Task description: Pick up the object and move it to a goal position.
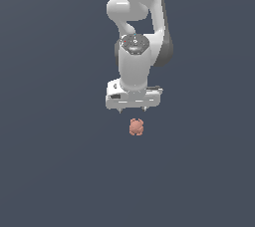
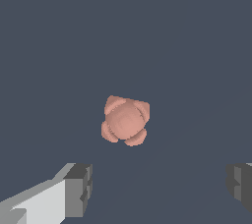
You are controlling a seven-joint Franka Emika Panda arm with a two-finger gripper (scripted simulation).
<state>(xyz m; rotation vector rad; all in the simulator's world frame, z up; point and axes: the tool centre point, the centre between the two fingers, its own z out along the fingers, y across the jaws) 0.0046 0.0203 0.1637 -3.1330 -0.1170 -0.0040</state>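
Pincer (image 1: 132, 110) spread wide, holding nothing; blob (image 1: 136, 127) sits loose on the tabletop (image 1: 50, 171).

Exterior view: white Panda arm (image 1: 137, 32) comes in from the top of the frame, wrist pointing down, pincer body level, with two short fingertips showing under it. The salmon-pink object is a small lumpy ball, much narrower than the pincer body, and it appears just below the fingertips and a touch toward the exterior view's right of their midpoint, with a visible gap, no contact. Wrist view: object (image 2: 125, 120) sits above the line between, and nearer the left of, the two dark grey finger pads (image 2: 78, 189), which stand far apart near opposite sides of the frame; neither pad touches it. Pincer (image 2: 157, 188) midpoint lies on bare dark blue-grey surface beside the blob. Height of the fingers above the surface: cannot tell.
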